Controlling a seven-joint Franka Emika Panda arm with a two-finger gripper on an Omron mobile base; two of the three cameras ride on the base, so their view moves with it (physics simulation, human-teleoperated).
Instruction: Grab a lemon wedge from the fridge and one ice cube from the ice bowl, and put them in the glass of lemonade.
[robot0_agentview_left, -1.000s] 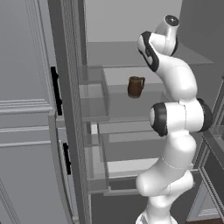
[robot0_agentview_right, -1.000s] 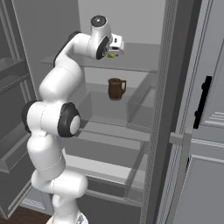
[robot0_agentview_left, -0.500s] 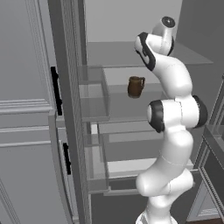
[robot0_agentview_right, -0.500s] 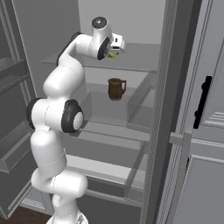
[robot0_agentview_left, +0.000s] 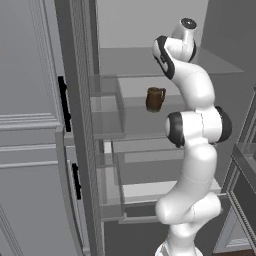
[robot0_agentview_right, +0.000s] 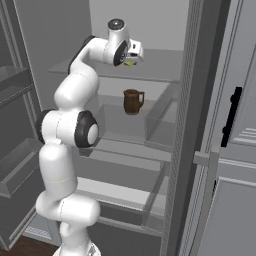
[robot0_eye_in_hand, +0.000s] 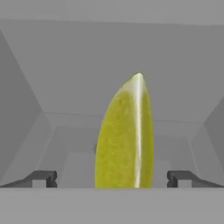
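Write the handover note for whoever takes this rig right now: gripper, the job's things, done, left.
Gripper: open, holding nothing, up at the top shelf of the open fridge.
Lemon wedge: on that shelf, standing between the two spread fingers, not yet clamped; also visible by the hand from the right base view.
Brown mug: one shelf lower, not part of the job.
Done: fridge opened, hand lined up on the wedge.
Left: close on the wedge, carry it to the lemonade glass, then fetch one ice cube.
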